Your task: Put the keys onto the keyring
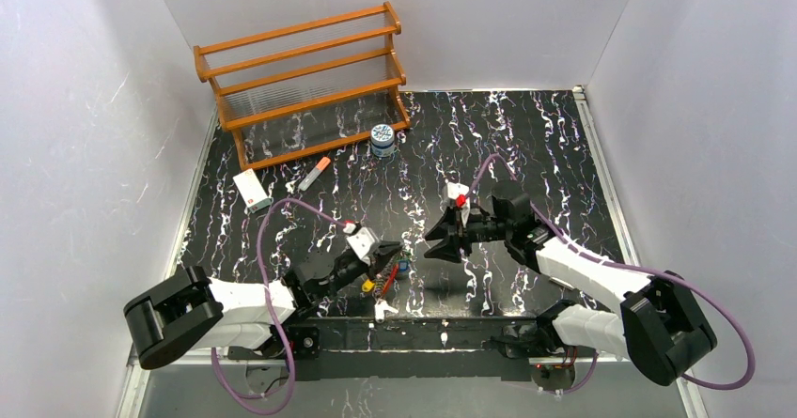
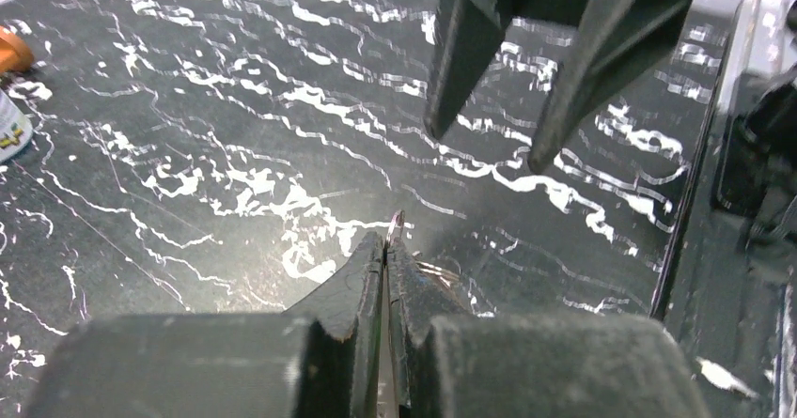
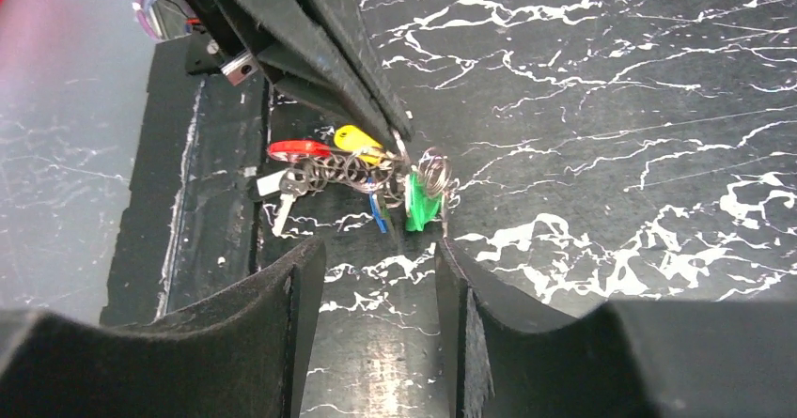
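Arms lean low toward each other, left gripper (image 3: 398, 136) pinching the keyring (image 2: 396, 222), right gripper (image 3: 379, 247) parted and empty.

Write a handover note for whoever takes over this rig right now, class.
The left gripper is shut, pinching the keyring. The right gripper is open and empty, facing it. The keys, with red, yellow, blue and green heads, are bunched at the ring.
Done: ring held.
Left: cannot tell whether every key is threaded; check, then thread any loose one.
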You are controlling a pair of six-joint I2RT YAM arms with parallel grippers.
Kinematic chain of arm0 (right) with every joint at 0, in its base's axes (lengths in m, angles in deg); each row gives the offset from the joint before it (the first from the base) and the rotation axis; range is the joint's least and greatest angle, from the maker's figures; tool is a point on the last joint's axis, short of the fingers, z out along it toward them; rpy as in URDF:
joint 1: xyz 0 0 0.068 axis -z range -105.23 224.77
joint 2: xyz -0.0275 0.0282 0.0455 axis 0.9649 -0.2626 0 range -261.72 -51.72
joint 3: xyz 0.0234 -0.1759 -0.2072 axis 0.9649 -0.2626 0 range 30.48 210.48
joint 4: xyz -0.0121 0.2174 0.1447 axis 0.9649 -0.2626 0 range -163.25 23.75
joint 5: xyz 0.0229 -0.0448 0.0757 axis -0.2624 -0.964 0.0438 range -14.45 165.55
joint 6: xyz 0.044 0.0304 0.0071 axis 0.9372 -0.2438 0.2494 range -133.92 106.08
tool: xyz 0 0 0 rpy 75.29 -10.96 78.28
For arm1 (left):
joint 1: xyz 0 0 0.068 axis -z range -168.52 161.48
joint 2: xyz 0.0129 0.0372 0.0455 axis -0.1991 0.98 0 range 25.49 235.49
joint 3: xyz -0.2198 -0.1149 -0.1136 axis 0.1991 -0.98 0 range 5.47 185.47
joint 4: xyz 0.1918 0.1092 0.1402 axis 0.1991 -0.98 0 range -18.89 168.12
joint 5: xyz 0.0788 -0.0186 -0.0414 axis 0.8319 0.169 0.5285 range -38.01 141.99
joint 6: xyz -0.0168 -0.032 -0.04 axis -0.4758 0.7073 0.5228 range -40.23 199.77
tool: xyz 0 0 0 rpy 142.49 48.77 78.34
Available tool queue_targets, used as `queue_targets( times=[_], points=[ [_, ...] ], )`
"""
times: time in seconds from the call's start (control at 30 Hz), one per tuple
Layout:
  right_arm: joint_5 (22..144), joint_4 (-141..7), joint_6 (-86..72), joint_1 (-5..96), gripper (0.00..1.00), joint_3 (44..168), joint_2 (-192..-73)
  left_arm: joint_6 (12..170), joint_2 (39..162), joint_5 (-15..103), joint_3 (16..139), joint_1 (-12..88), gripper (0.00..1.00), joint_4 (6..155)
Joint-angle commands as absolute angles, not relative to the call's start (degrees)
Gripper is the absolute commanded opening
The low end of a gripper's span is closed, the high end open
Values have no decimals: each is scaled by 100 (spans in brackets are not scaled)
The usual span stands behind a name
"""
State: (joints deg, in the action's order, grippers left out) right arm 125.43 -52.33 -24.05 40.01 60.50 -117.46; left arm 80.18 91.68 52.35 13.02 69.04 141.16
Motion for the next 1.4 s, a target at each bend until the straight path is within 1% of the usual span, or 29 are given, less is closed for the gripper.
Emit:
queue_targets(
  times=[0.0, 0.27, 0.53, 0.97, 1.2, 1.37],
  points=[
    [12977, -3837, -1577, 4058, 55, 5833, -11592, 8350, 9064, 5550, 1034, 6914, 0, 15827],
    [13201, -3132, -1114, 4066, 53, 5840, -11883, 8241, 9044, 5342, 996, 6914, 0, 16039],
    [13474, -2694, -813, 4020, 42, 6036, -12439, 8241, 9061, 5250, 1004, 6914, 0, 16091],
    [13348, -2476, -733, 3752, 37, 6289, -12983, 8268, 9130, 5199, 1036, 6914, 0, 16126],
    [13426, -2664, -846, 3465, 33, 6406, -13199, 8267, 9197, 5199, 1065, 6914, 0, 16167],
    [13399, -2808, -928, 3390, 32, 6437, -13218, 8258, 9186, 5199, 1042, 6914, 0, 16187]
  ],
)
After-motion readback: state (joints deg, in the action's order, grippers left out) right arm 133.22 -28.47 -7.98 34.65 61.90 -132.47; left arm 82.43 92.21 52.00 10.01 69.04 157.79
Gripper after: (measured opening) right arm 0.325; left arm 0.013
